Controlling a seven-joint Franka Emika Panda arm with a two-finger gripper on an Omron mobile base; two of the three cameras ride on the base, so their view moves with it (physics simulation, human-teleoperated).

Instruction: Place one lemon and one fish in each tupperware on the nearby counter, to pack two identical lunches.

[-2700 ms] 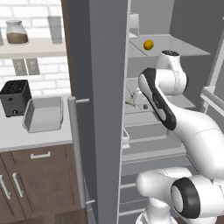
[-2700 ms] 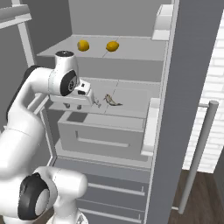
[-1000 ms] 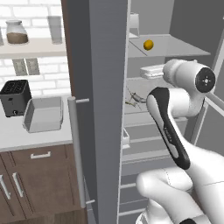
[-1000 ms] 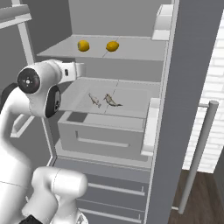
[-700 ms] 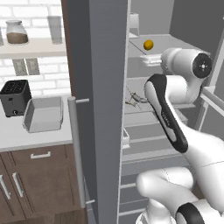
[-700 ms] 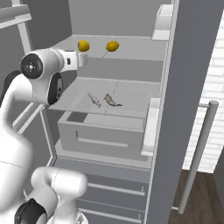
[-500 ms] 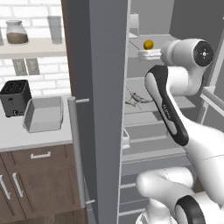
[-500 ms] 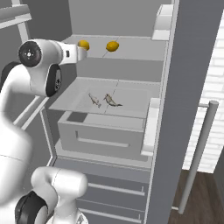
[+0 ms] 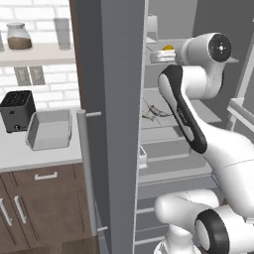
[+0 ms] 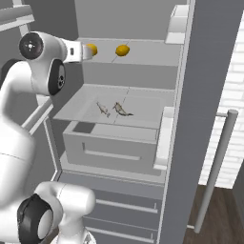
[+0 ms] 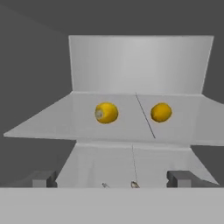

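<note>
Two lemons, left one [image 11: 106, 112] and right one [image 11: 161, 112], are sitting side by side, apart, on the upper fridge shelf [image 10: 143, 53]. Two fish [image 10: 122, 109] are lying near each other on the shelf below. The gripper [image 11: 112, 178] is hovering in front of the lemons, jaws spread wide, holding nothing. One tupperware [image 9: 49, 129] is resting on the counter [image 9: 30, 156] beside the toaster [image 9: 17, 110]

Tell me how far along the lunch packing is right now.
Nothing is packed yet: the tupperware in view on the counter holds nothing. Both lemons sit on the upper fridge shelf and both fish on the shelf below. The gripper is open and empty, facing the lemons. All four placements remain.
</note>
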